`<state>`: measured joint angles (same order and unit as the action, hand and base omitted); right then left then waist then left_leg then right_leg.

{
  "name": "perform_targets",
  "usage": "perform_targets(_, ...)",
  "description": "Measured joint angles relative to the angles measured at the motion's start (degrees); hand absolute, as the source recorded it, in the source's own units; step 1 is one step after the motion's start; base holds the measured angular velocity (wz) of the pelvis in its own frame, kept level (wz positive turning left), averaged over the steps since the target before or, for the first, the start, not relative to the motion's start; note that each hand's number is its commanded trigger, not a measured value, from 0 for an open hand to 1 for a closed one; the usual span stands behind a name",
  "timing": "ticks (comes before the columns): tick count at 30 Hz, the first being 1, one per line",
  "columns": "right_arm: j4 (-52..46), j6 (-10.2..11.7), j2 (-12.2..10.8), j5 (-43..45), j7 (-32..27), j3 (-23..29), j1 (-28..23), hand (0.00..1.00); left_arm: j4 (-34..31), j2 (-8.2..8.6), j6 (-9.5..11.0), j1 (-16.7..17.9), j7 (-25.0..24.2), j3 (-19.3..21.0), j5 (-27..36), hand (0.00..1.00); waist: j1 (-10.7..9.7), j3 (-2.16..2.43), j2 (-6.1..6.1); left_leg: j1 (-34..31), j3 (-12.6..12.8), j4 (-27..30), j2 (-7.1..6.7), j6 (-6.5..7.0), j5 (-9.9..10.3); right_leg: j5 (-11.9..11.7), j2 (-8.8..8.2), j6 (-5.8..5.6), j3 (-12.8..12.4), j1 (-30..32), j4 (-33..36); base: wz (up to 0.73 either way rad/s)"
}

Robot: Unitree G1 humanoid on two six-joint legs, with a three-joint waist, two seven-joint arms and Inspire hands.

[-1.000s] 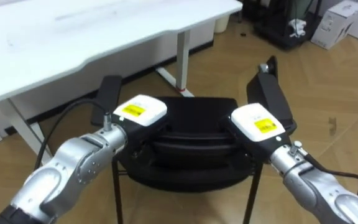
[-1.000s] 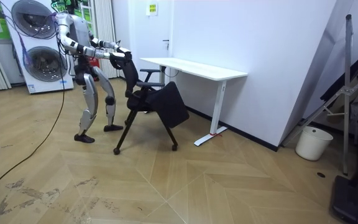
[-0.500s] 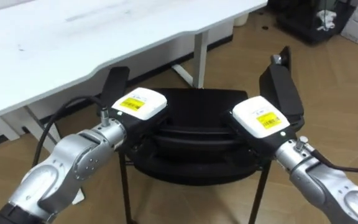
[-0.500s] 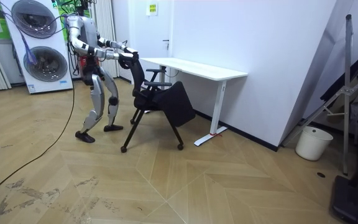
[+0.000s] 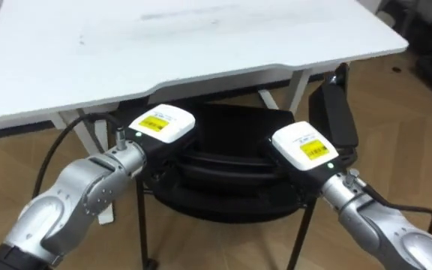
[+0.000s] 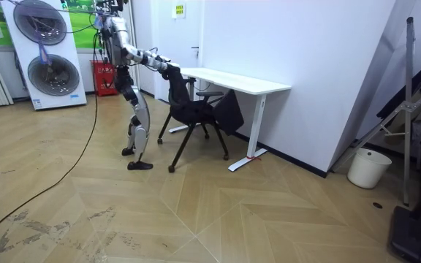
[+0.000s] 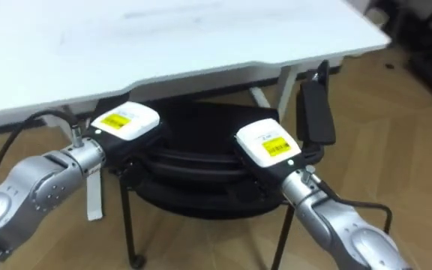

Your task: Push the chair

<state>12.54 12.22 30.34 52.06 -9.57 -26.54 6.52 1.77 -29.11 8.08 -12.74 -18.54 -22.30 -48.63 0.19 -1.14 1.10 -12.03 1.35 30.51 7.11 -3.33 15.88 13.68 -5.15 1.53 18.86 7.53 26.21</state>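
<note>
A black office chair (image 5: 235,161) stands right before me, its seat partly under the front edge of the white desk (image 5: 201,37). My left hand (image 5: 160,127) rests on the left of the backrest's top, and my right hand (image 5: 302,146) lies on its right. Only the backs of both hands show. One black armrest (image 5: 334,112) sticks up at the right. In the room view I stand behind the chair (image 6: 196,109), upright with both arms stretched out to its back, and the desk (image 6: 232,79) stands against the white wall.
The desk's white legs (image 5: 298,79) stand on either side of the chair. Two stacked washing machines (image 6: 46,58) and a red crate (image 6: 106,77) are behind me. A white bin (image 6: 362,168) and a folded metal frame (image 6: 408,109) stand at the room view's right.
I have walked forward with the chair, which rolled from the open floor up to the desk and partly under it. Both hands stayed on its backrest.
</note>
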Motion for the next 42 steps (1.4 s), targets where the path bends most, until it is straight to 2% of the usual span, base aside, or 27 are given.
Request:
perform_targets(4,-0.09,-0.28,-0.34,-0.01,1.71,-0.01,1.65,1.0,-0.08,0.18,-0.26,-0.14,0.14,0.95,-0.51,1.0,0.61,0.04,-0.12,0.65,-1.67,-2.33,0.11,-0.94,-0.58,0.43,0.87,0.2,1.94,-1.87,-2.13,0.3)
perform_targets(7,-1.15,-1.17,-0.46,0.01,4.04,-0.18,2.28,1.0,-0.15,0.29,-0.66,0.3,0.72,1.18,-0.94,1.0,2.17,0.04,-0.11,2.66,-2.01,-4.24,-0.07,-1.17,-0.73,1.09,1.38,-0.04,2.48,-3.94,-3.34,0.12)
perform_targets(11,-1.79,-1.27,-0.65,0.01,5.41,-0.18,2.32,1.0,-0.18,0.34,-0.69,0.91,0.77,1.58,-1.11,1.0,3.08,0.02,0.24,4.54,-2.18,-4.95,-0.65,-1.19,-0.74,2.68,0.81,-0.39,2.5,-5.34,-2.39,0.13)
perform_targets(13,-1.57,-1.4,-1.18,0.01,5.68,-0.23,2.3,1.0,-0.13,0.42,-1.0,1.25,0.79,1.6,-1.14,1.0,2.79,-0.04,0.41,4.83,-2.13,-4.61,-0.39,-1.19,-0.74,2.86,1.01,-0.46,2.67,-6.61,-2.13,0.38)
perform_targets(15,-1.2,-1.32,-1.44,0.02,5.73,-0.28,2.07,1.0,0.05,0.4,-1.02,1.32,0.92,1.5,-1.21,1.0,0.87,-0.12,0.71,4.83,-1.57,-4.22,0.26,-1.19,-0.74,2.93,1.5,-0.47,3.27,-8.3,-1.8,0.82)
perform_targets(17,-1.19,-1.35,-1.51,0.06,5.54,-0.27,1.31,1.0,0.15,0.66,-1.01,1.46,1.08,1.21,-1.79,1.0,-0.79,-0.04,1.31,4.91,-0.82,-3.59,0.25,-1.22,-0.77,3.83,1.28,-0.82,3.33,-9.7,-1.58,0.87)
perform_targets(18,-1.13,-1.35,-1.51,0.06,5.32,-0.17,0.97,1.0,0.15,0.91,-1.02,1.47,1.12,1.09,-2.51,1.0,-1.9,-0.1,1.76,4.66,0.63,-2.57,0.18,-1.22,-0.77,4.87,1.29,-1.13,3.55,-10.75,-1.74,0.61)
perform_targets(21,-1.06,-1.22,-1.46,0.04,5.41,0.26,-0.09,1.0,0.7,2.54,-1.47,1.91,1.9,0.61,-5.0,1.0,-2.06,-0.06,1.73,4.71,1.08,-1.16,0.34,-1.22,-0.77,5.07,1.57,-1.17,3.58,-13.29,-3.46,0.42)
perform_targets(24,-2.07,-1.06,-1.48,0.15,5.28,1.0,-0.92,1.0,0.28,2.33,-1.46,1.99,2.16,0.65,-4.99,1.0,-2.2,0.23,1.36,4.05,0.09,-0.99,0.23,-1.25,-0.8,5.08,2.27,-1.15,3.0,-13.54,-5.44,0.1)
perform_targets(26,-2.06,-1.06,-1.49,0.15,5.27,1.04,-0.85,1.0,0.46,2.53,-1.58,1.98,2.16,0.67,-4.99,1.0,-1.97,0.35,1.13,3.92,0.07,-0.7,0.1,-1.25,-0.81,5.08,2.41,-1.14,1.36,-13.56,-6.07,-0.13)
perform_targets(28,-2.04,-1.08,-1.4,0.16,5.28,1.04,-0.81,1.0,0.4,2.71,-1.69,2.24,2.27,0.67,-4.98,1.0,-1.35,0.23,1.07,2.61,0.45,2.1,0.01,-1.17,-0.84,5.03,2.7,-1.04,-2.55,-13.81,-6.7,-0.18)
perform_targets(29,-2.18,-0.95,-1.01,0.16,5.34,1.21,-0.84,1.0,0.28,2.98,-1.65,2.37,2.39,0.68,-4.98,1.0,-1.58,-0.07,1.66,1.2,0.31,1.79,-1.31,-0.73,-0.86,5.46,2.31,-0.47,-6.53,-13.81,-6.69,-0.04)
perform_targets(30,-2.89,-0.27,0.25,-0.05,5.58,2.11,-0.95,1.0,-0.05,3.65,-1.59,2.32,2.82,0.76,-5.09,1.0,-1.65,0.2,1.05,-0.01,-0.03,-2.58,-3.16,0.46,-2.4,5.99,1.92,-0.76,-8.5,-12.44,-6.46,-0.33)
perform_targets(31,-3.26,-0.19,0.18,0.17,5.87,2.54,-1.19,1.0,-0.73,3.53,-1.55,2.49,2.65,0.91,-5.11,1.0,-0.5,0.9,1.9,0.88,0.46,-4.28,-3.91,0.75,-3.34,5.98,1.05,-1.49,-10.58,-10.73,-5.98,-0.42)
perform_targets(32,-3.43,-0.13,0.18,0.3,5.97,2.74,-1.33,1.0,-1.29,3.4,-1.55,2.49,2.23,1.03,-5.11,1.0,-0.22,0.88,2.19,1.22,1.15,-4.89,-4.03,1.18,-3.72,5.81,1.08,-1.85,-10.91,-10.36,-6.16,-0.58)
perform_targets(33,-3.82,-0.07,0.12,0.72,6.12,3.06,-1.87,1.0,-1.51,3.44,-1.53,2.7,1.76,1.07,-5.1,1.0,0.4,0.83,2.33,1.9,2.0,-5.18,-4.83,1.29,-3.74,5.44,0.61,-2.49,-11.27,-10.46,-6.89,-0.27)
perform_targets(35,-4.68,-0.1,-0.67,1.83,6.71,3.49,-2.51,1.0,-1.98,3.18,-1.46,3.34,1.55,1.52,-5.1,1.0,0.83,0.83,2.26,2.52,2.58,-5.35,-5.25,1.32,-3.72,5.06,0.0,-3.04,-11.3,-10.87,-7.59,-0.26)
perform_targets(36,-5.11,-0.17,-1.07,2.24,6.71,3.55,-2.68,1.0,-2.24,2.63,-1.27,3.49,1.4,1.77,-4.9,1.0,0.85,0.78,2.14,2.59,2.61,-5.38,-5.47,1.33,-3.71,5.0,-0.26,-3.12,-11.32,-10.79,-7.56,-0.16)
perform_targets(42,-5.46,-0.22,-1.57,2.56,6.76,3.65,-2.56,1.0,-2.27,2.47,-0.98,3.66,0.88,2.38,-4.54,1.0,1.65,0.66,1.25,2.93,3.25,-5.67,-5.59,1.47,-3.63,5.12,-0.98,-3.35,-11.36,-9.22,-4.9,-0.12)
